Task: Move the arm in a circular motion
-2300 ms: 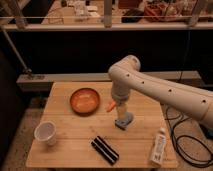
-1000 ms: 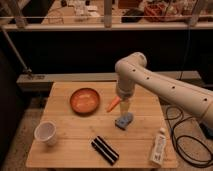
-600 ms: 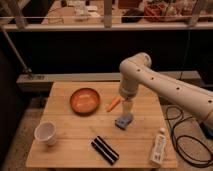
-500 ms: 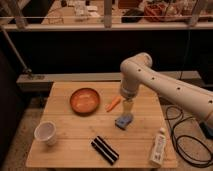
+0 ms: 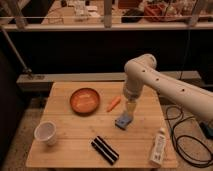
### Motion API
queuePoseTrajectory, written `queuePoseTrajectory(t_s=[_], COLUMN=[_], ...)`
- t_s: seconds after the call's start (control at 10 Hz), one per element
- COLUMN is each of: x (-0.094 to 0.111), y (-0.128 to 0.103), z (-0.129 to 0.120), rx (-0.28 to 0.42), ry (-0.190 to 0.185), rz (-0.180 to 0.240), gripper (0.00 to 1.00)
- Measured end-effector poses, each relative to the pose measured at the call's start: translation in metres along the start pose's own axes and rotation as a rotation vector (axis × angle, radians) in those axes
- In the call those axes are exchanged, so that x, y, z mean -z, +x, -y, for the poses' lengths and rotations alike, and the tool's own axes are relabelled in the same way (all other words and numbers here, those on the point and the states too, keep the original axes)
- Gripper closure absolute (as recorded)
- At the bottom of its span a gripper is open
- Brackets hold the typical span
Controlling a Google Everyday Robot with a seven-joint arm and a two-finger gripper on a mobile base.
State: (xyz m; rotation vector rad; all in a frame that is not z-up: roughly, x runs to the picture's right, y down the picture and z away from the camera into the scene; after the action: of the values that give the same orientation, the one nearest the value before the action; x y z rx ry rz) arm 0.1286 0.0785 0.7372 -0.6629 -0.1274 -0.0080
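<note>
The arm, thick smooth white tubing with rounded joints and small dark dots, reaches in from the right and bends down over the pale planked wooden table. Its yellowish gripper hangs just above a small blue block, beside an orange carrot; whether it is spread or closed cannot be told. A round reddish bowl sits to the left
</note>
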Motion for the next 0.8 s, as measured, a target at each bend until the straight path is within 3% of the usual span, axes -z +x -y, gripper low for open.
queuePoseTrajectory(t_s=[0.2, 0.5, 0.8], x=[-0.007, -0.010, -0.010], y=[0.014, 0.073, 0.113], z=[0.014, 0.032, 0.013], rx=[-0.035, -0.127, -0.186], ry=[-0.007, -0.010, 0.000], rz=[0.004, 0.004, -0.017], gripper=[0.20, 0.20, 0.20])
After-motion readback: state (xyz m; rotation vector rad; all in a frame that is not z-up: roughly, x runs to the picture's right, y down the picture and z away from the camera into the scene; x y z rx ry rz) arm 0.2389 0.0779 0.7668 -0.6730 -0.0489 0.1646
